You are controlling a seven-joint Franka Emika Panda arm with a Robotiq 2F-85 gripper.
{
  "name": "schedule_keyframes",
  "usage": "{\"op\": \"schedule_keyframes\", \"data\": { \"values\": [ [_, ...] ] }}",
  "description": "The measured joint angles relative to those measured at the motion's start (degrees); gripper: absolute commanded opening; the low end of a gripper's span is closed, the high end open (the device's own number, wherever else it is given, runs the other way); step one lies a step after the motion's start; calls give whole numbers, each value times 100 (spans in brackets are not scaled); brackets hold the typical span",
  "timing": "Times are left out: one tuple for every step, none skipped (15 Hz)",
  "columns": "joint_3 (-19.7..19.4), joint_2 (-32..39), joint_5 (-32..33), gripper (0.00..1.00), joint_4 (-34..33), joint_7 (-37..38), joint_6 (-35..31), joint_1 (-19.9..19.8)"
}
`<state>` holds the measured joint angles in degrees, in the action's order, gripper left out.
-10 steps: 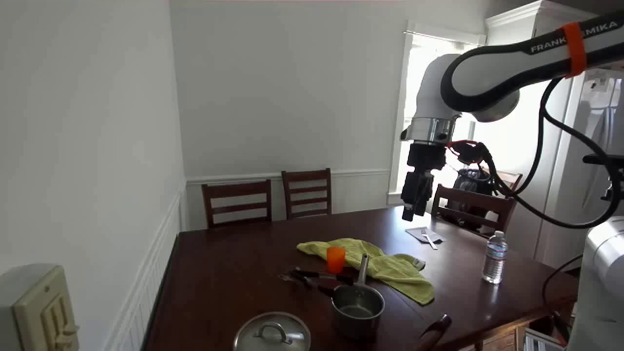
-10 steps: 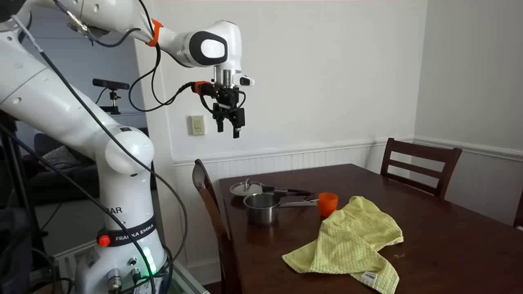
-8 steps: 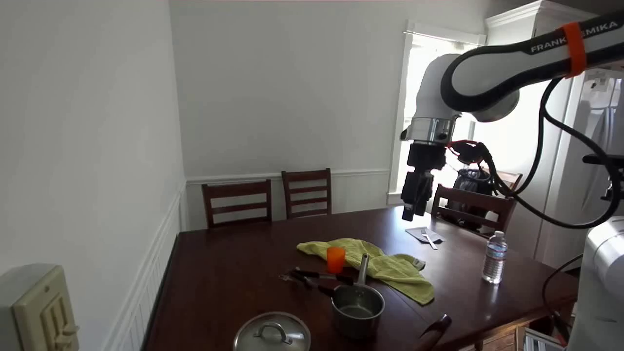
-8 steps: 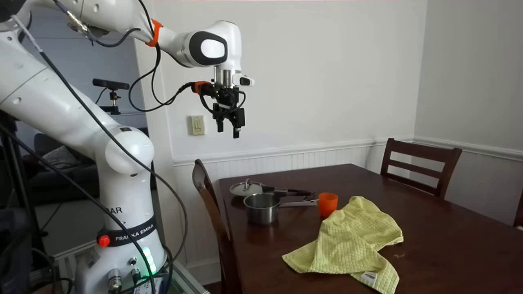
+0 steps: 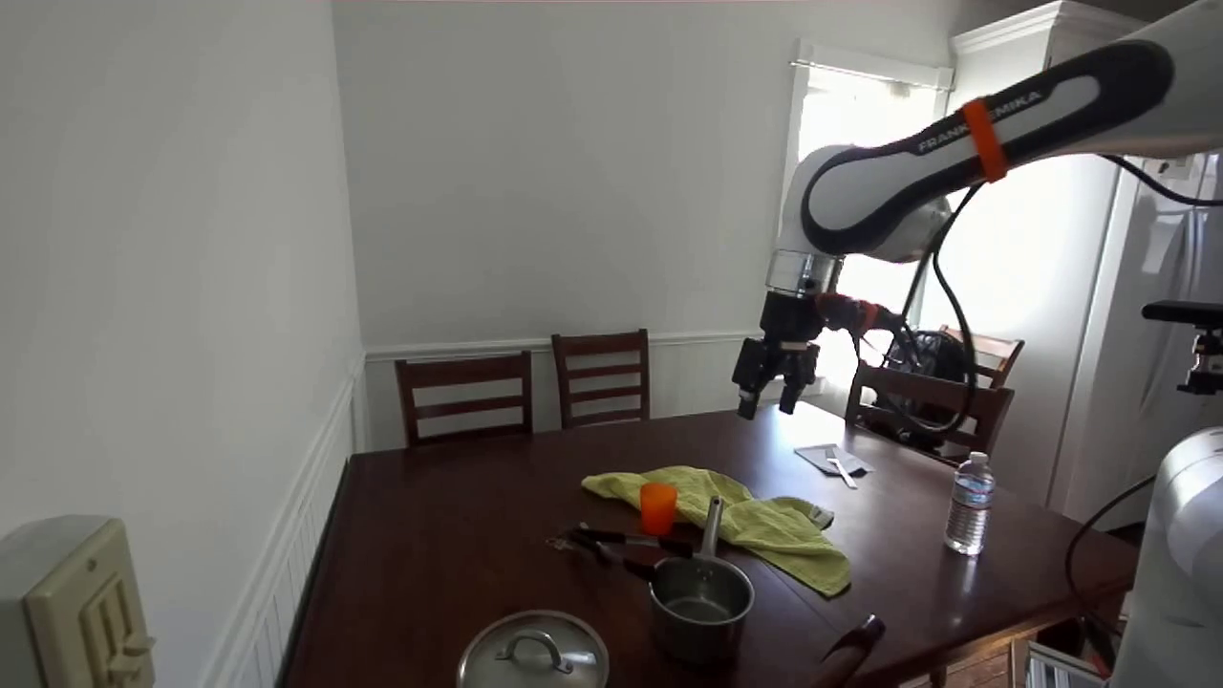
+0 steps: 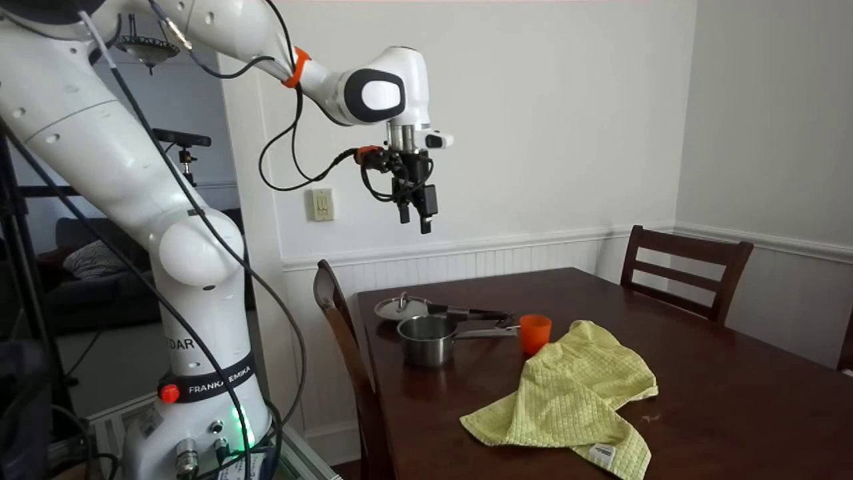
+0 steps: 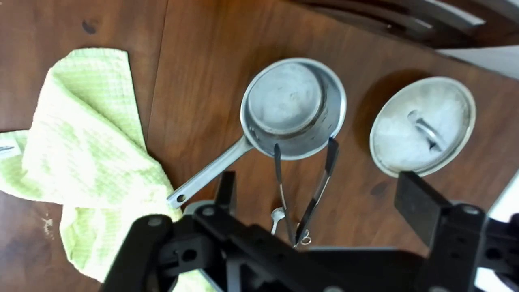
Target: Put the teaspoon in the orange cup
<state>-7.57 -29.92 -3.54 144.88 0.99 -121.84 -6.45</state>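
Note:
The orange cup point(image 5: 657, 508) stands upright on the table by the yellow-green cloth. It also shows beyond the pot handle in an exterior view point(image 6: 535, 333). It is hidden in the wrist view. The teaspoon point(image 7: 277, 215) lies on the table beside the black tongs point(image 7: 316, 192); the gripper hides part of its handle. I cannot make the teaspoon out clearly in the exterior views. My gripper point(image 7: 318, 182) is open and empty, high above the table. Both exterior views show its fingers point(image 5: 768, 409) apart point(image 6: 414, 225), pointing down.
The grey metal pot point(image 7: 286, 101) and its lid point(image 7: 423, 125) stand near the tongs. The yellow-green cloth point(image 7: 93, 146) lies beside the pot handle. A water bottle point(image 5: 970, 505) and a white fork on a napkin point(image 5: 841, 466) are on the table. Chairs point(image 6: 350, 333) stand around it.
The arm has reached forward over the table: the gripper has moved left in an exterior view, and right and slightly down in another. The objects on the table have not moved.

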Motion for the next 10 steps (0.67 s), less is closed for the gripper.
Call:
{"op": "schedule_keyframes", "data": {
  "values": [
    [-2,334,13,100,-186,1,-192,-62],
    [-3,684,46,100,-403,12,-355,-108],
    [-2,1037,92,100,-630,45,-490,-139],
    [0,1395,153,100,-878,98,-597,-161],
    [-1,1750,205,100,-1135,158,-662,-171],
    [-4,2104,216,100,-1399,205,-690,-173],
    [-7,2447,216,100,-1668,248,-692,-173],
    [-7,2752,216,100,-1910,284,-692,-172],
    [-8,2978,216,100,-2084,303,-692,-172],
    [-8,3119,216,100,-2198,312,-691,-172]
  ]
}}
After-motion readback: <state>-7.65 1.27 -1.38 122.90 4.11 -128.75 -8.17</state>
